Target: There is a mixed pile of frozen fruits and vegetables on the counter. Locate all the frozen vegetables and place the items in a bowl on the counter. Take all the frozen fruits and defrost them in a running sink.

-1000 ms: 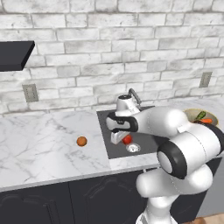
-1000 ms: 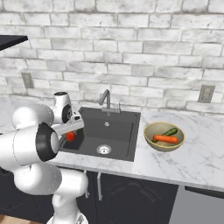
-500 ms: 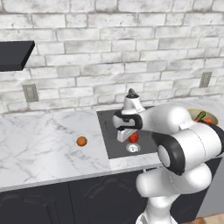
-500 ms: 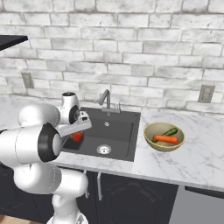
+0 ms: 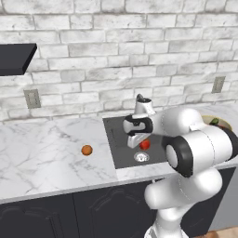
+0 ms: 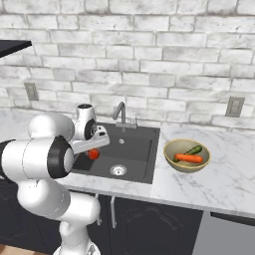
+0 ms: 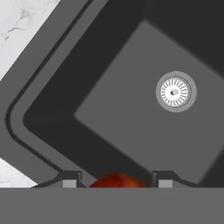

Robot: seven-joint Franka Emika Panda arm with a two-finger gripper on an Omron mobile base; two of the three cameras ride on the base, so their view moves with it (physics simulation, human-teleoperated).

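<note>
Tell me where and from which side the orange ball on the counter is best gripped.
Grip the orange ball across its widest middle, coming straight down from above. It is round, so no side is better, and it lies alone on the flat counter, left of the sink.

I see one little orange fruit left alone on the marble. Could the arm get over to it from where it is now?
Probably yes, but not straight away. The orange fruit lies in the open on the counter left of the sink, nothing beside it. The gripper hangs over the sink, its jaws on the red fruit.
</note>
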